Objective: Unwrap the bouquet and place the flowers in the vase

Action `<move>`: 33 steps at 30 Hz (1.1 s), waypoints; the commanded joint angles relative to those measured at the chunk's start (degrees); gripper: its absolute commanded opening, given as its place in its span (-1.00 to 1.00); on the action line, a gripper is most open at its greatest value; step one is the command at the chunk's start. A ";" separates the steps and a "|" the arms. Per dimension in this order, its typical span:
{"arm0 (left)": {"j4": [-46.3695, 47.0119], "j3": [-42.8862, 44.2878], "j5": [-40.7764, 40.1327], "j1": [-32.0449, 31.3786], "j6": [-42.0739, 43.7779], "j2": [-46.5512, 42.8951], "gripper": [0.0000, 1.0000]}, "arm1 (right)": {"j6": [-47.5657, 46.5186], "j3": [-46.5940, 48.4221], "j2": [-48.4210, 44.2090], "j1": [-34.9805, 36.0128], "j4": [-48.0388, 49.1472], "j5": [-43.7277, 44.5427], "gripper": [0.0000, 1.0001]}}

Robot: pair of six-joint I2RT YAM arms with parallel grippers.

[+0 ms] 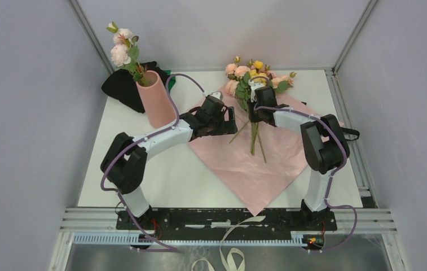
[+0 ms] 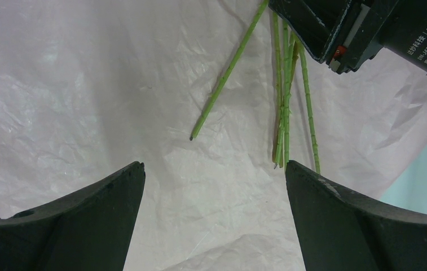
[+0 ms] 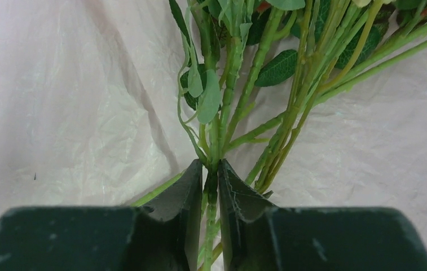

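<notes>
Crinkled matt paper [image 1: 256, 175]; ridged, plastic-looking green stems [image 2: 221, 84].

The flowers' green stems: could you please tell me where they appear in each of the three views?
Top external: stems right of centre, fanning downward over the pink paper.
Left wrist: stems in the upper right, beyond the wide-open jaws.
Right wrist: stems in the centre, rising from between the jaws.
Shared landmark: the crinkled pink paper beneath them.

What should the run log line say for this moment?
paper: spread flat, flowers on it | left gripper: open by stem ends | right gripper: narrow around one stem, grip unclear | vase: some flowers in, the rest not yet
</notes>
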 commanded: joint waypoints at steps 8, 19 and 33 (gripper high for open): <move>2.06 0.37 1.70 0.14 2.18 0.74 1.00 | 0.43 -1.44 -4.65 0.19 1.26 0.07 -0.48; 2.27 0.65 2.30 0.14 2.18 0.83 1.00 | -0.40 -2.16 -5.74 0.20 0.79 0.79 -0.52; 1.91 1.02 2.19 0.16 2.57 0.54 1.00 | -0.28 -2.28 -2.97 0.17 1.44 0.42 -0.48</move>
